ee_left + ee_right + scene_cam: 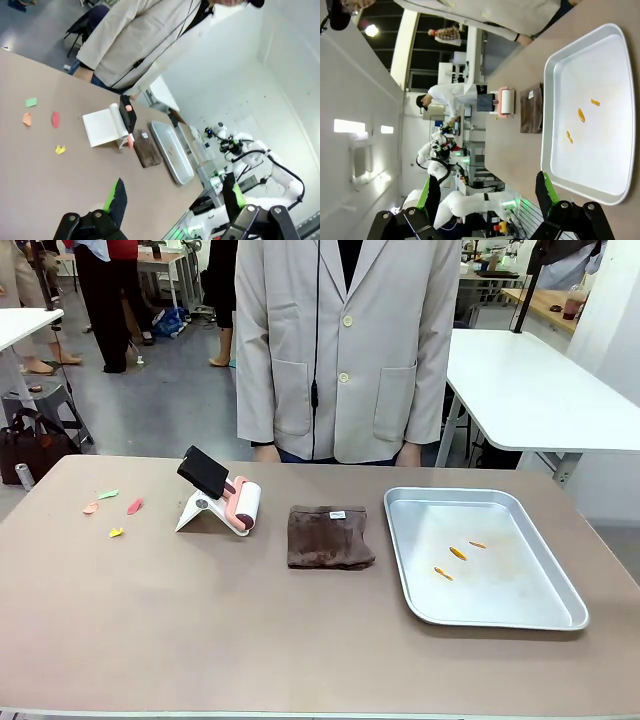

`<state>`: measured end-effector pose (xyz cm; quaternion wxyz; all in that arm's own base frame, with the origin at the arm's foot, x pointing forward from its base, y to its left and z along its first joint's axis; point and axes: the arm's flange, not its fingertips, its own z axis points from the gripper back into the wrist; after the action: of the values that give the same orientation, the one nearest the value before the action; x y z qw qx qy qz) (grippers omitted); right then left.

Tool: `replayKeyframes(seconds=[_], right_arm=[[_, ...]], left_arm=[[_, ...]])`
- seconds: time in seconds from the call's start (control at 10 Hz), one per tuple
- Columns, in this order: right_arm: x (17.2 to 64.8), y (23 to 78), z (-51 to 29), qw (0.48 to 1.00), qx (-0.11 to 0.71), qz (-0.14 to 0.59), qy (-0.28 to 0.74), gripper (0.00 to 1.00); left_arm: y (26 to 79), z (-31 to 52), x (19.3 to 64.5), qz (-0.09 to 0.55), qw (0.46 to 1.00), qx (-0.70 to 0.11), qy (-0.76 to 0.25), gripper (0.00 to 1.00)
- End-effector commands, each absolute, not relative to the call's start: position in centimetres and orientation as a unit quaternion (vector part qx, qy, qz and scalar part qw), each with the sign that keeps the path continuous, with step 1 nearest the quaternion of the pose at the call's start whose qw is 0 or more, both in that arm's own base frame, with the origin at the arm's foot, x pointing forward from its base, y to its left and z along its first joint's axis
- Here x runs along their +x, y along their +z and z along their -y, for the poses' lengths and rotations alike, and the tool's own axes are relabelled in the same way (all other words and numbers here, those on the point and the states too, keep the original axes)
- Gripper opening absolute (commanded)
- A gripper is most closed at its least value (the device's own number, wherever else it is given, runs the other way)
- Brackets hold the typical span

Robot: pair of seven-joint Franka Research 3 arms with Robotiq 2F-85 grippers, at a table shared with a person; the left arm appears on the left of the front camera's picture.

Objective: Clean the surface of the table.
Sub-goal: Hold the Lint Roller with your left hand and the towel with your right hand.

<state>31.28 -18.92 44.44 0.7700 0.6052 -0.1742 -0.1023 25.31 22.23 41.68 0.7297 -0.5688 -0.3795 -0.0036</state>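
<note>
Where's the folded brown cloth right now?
Front view: the folded brown cloth lies centrally, between the white lint roller on its stand at left and the silver metal tray at right.

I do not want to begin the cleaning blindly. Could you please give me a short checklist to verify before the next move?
1. Left gripper open, fingers apart: ok.
2. Right gripper open, nothing held: ok.
3. Lint roller sits on its white stand, handle free: ok.
4. Table clean: not ok, four coloured scraps lie to the left of the roller.
5. Brown cloth folded flat, apart from the tray: ok.
6. Person's hands out of the way: ok, they are at the far edge.
</note>
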Motion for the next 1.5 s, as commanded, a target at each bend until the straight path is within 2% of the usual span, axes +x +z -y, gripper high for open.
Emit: replayKeyframes(seconds=[0.0,0.8,1.0,1.3,1.4], right_arm=[[31.6,43.8,19.6,0.760,0.615,0.183,-0.103,1.00],[30.5,43.5,19.5,0.768,0.599,0.199,-0.110,1.00],[30.0,46.7,14.8,0.807,0.542,0.223,-0.072,1.00],[29.6,50.2,6.0,0.883,0.382,0.260,-0.085,1.00],[29.9,50.8,2.4,0.903,0.341,0.254,-0.053,1.00]], left_arm=[[41.6,-18.7,25.6,0.388,0.719,-0.576,-0.001,1.00],[43.1,-13.9,26.8,0.377,0.740,-0.556,-0.027,1.00],[46.3,-11.1,28.8,0.364,0.768,-0.524,-0.058,1.00],[50.1,-7.2,32.4,0.320,0.813,-0.466,-0.137,1.00],[51.1,-6.0,33.9,0.301,0.833,-0.440,-0.152,1.00]])
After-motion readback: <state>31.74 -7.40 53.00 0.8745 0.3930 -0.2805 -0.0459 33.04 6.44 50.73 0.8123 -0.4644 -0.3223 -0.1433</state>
